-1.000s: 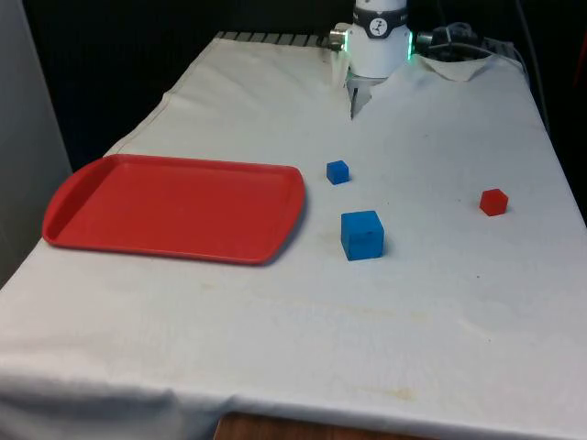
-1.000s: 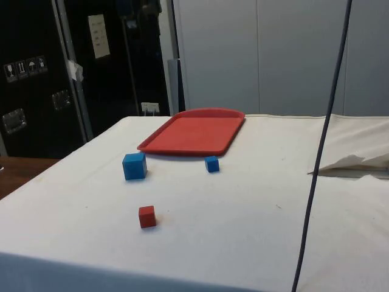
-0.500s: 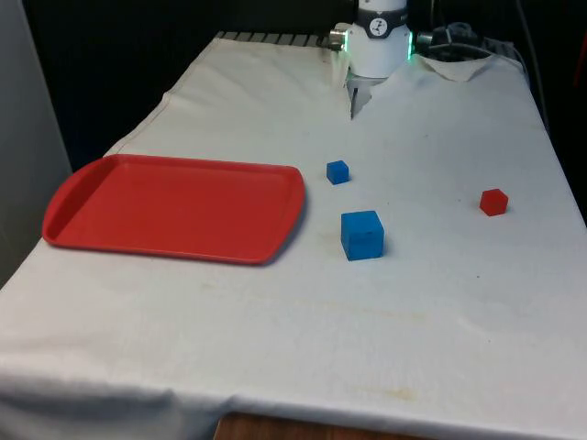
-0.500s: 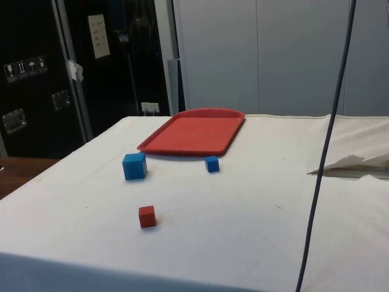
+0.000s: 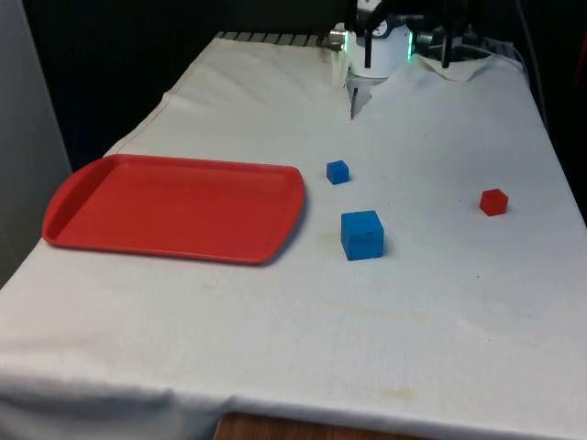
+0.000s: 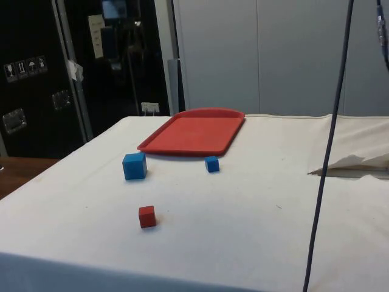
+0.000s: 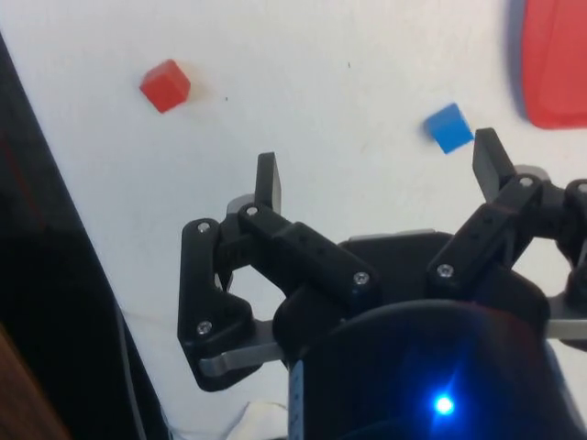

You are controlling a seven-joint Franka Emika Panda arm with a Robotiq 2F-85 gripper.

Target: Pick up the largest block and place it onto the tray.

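Big blue block [image 5: 362, 235] mid-table, just off the tray [image 5: 174, 206] corner nearest it; small blue block [image 5: 337, 171] and red block [image 5: 493, 202] apart from it. Gripper [image 7: 381, 183] high at table's far end, jaws spread wide, holding nothing. Approach step, judged: next calls for descent centred over big block, then closing.

1. A large blue cube block [image 5: 362, 235] [image 6: 134, 166] sits flat on the white-clothed table [image 5: 413, 302], just beside the tray's corner.
2. A flat red plastic tray [image 5: 174, 206] [image 6: 194, 131], rounded at its corners, lies empty on the table.
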